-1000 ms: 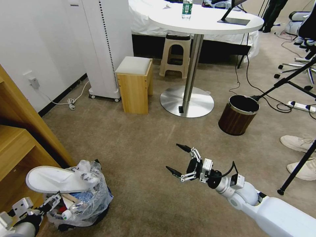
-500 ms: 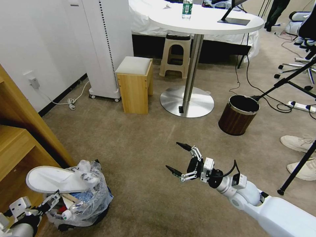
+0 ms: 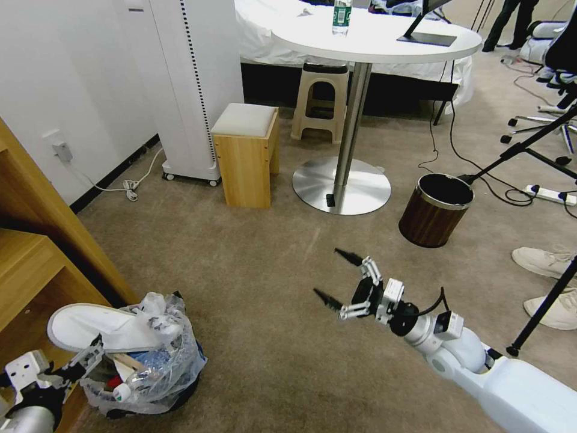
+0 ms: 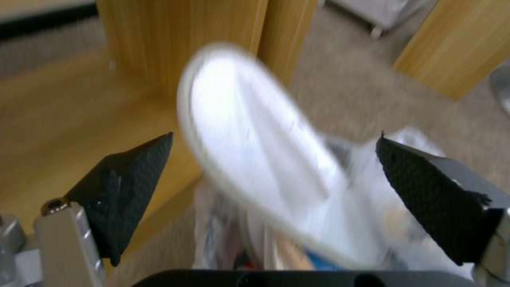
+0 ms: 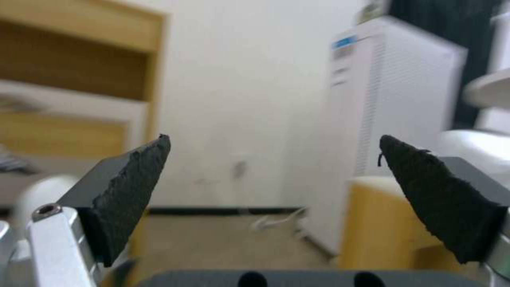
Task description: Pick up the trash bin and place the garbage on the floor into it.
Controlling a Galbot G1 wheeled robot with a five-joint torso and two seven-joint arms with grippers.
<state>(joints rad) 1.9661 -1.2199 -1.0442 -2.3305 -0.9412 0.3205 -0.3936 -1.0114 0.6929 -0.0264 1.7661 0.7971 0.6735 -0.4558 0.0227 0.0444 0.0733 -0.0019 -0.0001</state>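
On the beige carpet (image 3: 258,282), the full trash bin (image 3: 150,367) stands; left hand (image 3: 90,356) beside it and right hand (image 3: 339,282) both spread. Tidying seems finished.

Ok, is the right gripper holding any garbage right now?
No, the right gripper hangs open and empty above the floor, well apart from the trash bin.
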